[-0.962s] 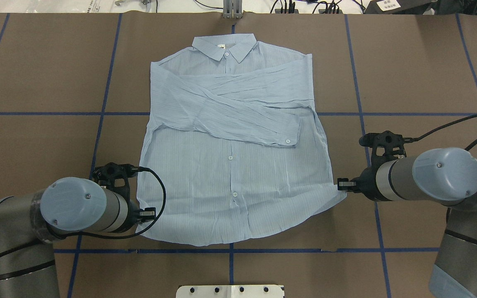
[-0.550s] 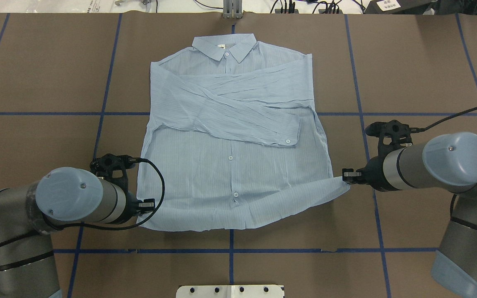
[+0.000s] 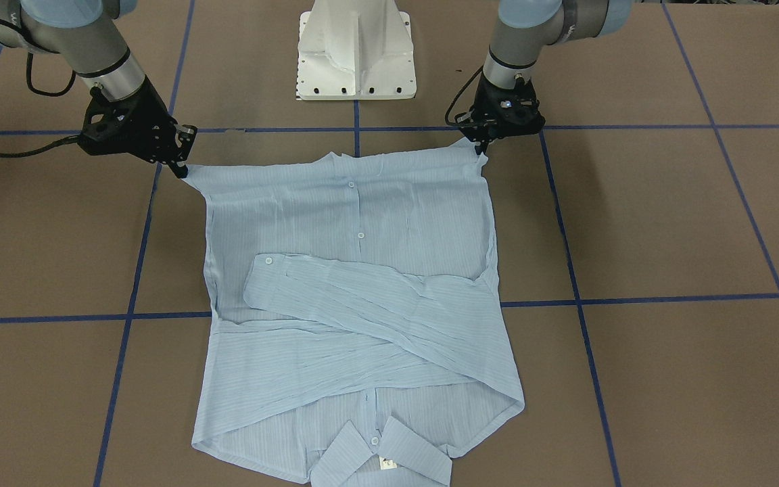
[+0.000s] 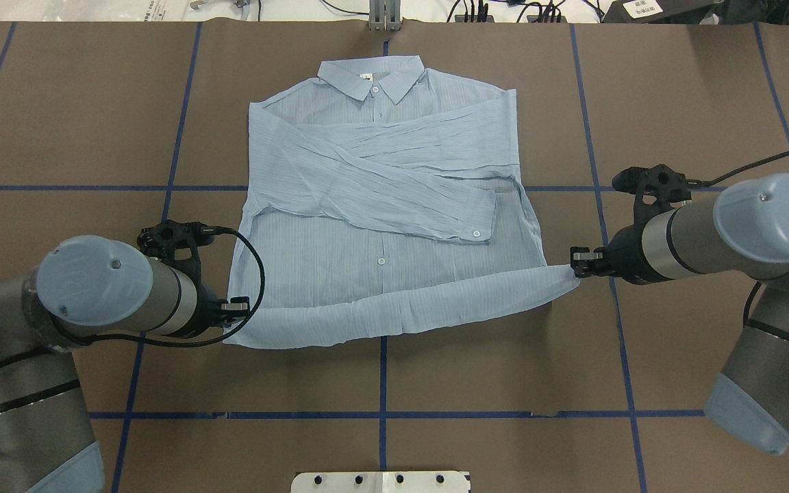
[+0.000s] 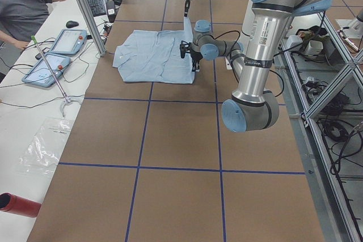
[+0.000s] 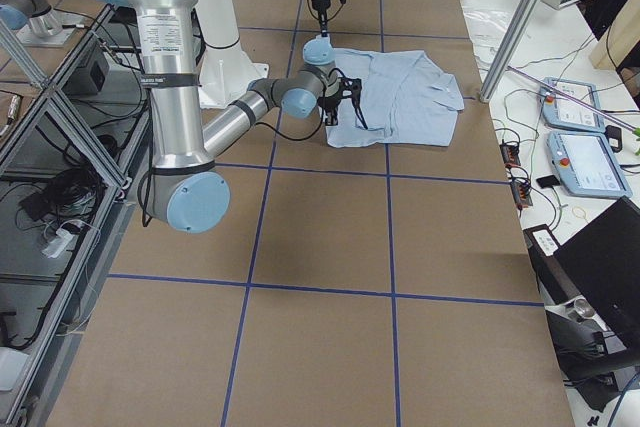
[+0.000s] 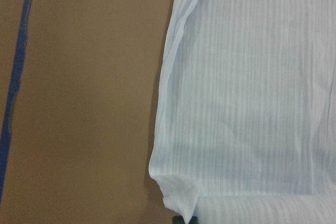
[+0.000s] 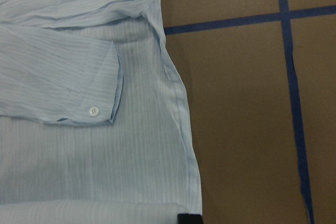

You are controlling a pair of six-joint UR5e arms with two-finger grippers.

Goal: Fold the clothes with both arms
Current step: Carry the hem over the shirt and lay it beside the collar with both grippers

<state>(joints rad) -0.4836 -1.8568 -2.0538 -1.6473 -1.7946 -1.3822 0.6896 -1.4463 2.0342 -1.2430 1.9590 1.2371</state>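
Note:
The pale-blue shirt [image 4: 381,198] lies front-up on the table, collar at the far side, both sleeves folded across the chest. My left gripper [image 4: 235,313] is shut on the shirt's near left hem corner. My right gripper [image 4: 578,263] is shut on the near right hem corner. Both hold the hem lifted and drawn toward the collar, so a rolled fold [image 4: 394,315] runs between them. In the front-facing view the left gripper [image 3: 483,150] and right gripper [image 3: 182,170] pinch the same corners of the shirt [image 3: 356,284]. The wrist views show the shirt's side edges [image 7: 168,103] [image 8: 184,124].
The brown table [image 4: 66,123] carries blue tape grid lines. The white pedestal base [image 3: 356,51] stands at the near edge. Cables and equipment [image 4: 477,8] lie beyond the far edge. An operator [image 5: 25,9] sits by tablets [image 5: 54,55] in the exterior left view.
Both grippers have carried the hem corners up and away from the robot's base, toward the collar. The hem has lifted off the table and rolled over the lower shirt front.

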